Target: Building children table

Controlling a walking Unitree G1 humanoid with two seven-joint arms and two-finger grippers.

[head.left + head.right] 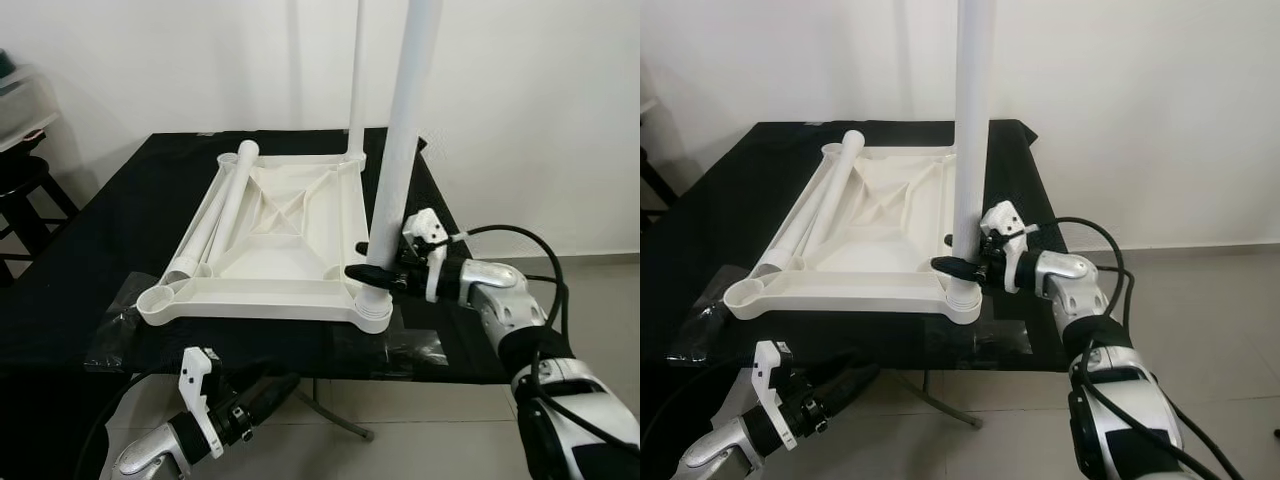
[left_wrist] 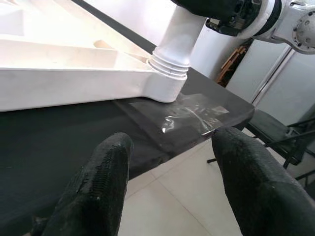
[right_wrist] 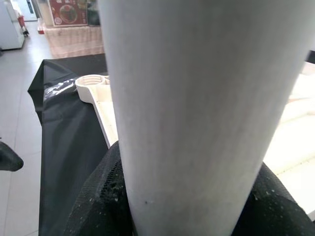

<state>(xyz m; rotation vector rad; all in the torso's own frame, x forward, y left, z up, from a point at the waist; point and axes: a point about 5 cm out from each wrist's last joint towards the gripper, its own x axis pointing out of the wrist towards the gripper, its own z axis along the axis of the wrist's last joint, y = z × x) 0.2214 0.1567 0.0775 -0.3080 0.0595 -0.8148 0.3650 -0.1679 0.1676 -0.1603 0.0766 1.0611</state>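
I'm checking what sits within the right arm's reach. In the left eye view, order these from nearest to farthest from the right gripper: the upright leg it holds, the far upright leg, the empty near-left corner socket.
1. Upright leg, gripped by the right gripper at the near-right corner.
2. Far upright leg, far-right corner, behind.
3. Empty socket, near-left corner, across the tabletop.

Smooth white plastic tabletop point(image 1: 270, 290); matt black cloth point(image 1: 90, 260).

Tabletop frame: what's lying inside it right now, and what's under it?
Inside the upside-down tabletop frame, two loose white legs lie along its left side. Under it is the black table, with clear plastic wrap at the near corner. Anything directly beneath is covered.
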